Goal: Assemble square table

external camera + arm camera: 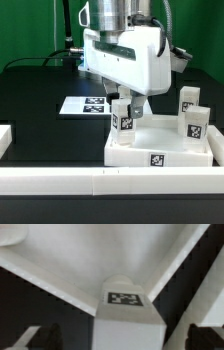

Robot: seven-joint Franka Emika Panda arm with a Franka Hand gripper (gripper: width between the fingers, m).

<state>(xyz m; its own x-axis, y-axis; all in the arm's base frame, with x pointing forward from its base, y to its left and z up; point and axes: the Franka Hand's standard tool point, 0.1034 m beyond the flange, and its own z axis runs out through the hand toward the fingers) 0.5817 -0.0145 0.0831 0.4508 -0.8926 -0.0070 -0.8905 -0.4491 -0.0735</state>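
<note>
The near rail (100,180) is a long white bar across the front of the black counter (40,95). Just behind it lies the top (150,150), a big white square tray with a raised rim and a tag on its front wall. It looks like smooth hard plastic.

On the top, at the corner to the exterior view's left, stands a leg (123,118). It is a short white block, stood upright, with its long side going up and down. It has a black-and-white tag on its face. The tool (124,112) hangs right over it, pointing straight down. The leg sits between the 2 fingers (45,335), which look dark and flat in the wrist view. There is a gap on each side of the leg, so the tool is open and grips nothing. I think the leg stands in its corner socket and needs turning in, but I cannot see the socket. For any next grip the tool only has to close on the leg's 2 flat sides.

At the exterior view's right, 2 more legs (192,112) stand on the top, upright, close together.

Behind the tool, the flat marker board (82,105) lies on the counter.
</note>
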